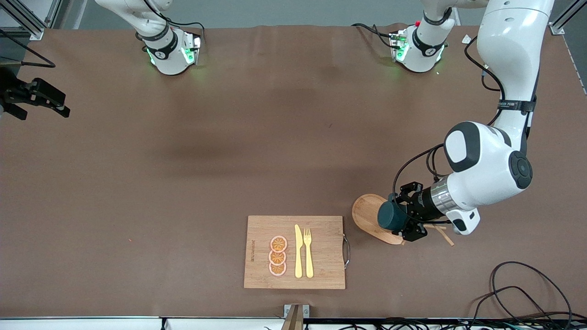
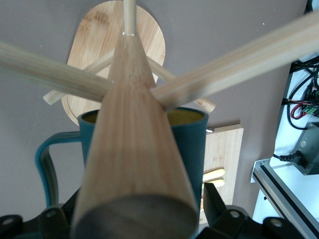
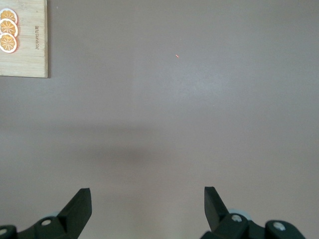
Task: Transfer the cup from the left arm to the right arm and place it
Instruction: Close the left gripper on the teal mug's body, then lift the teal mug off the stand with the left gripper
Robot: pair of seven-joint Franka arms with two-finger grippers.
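The dark teal cup (image 1: 390, 215) lies tipped on its side between the fingers of my left gripper (image 1: 401, 216), over the oval base of a wooden mug stand (image 1: 367, 211). In the left wrist view the cup (image 2: 192, 144) shows its mustard inside and its loop handle (image 2: 45, 159). The stand's cone-shaped post (image 2: 132, 149) and dowel pegs cover most of the cup there. My right gripper (image 3: 147, 191) is open and empty, high over bare table at the right arm's end (image 1: 41, 98).
A wooden cutting board (image 1: 257, 229) with a metal handle lies near the front edge. It carries three orange slices (image 1: 278, 255), a yellow knife (image 1: 298, 251) and a yellow fork (image 1: 308, 252). Cables (image 1: 527, 288) lie at the front corner by the left arm's end.
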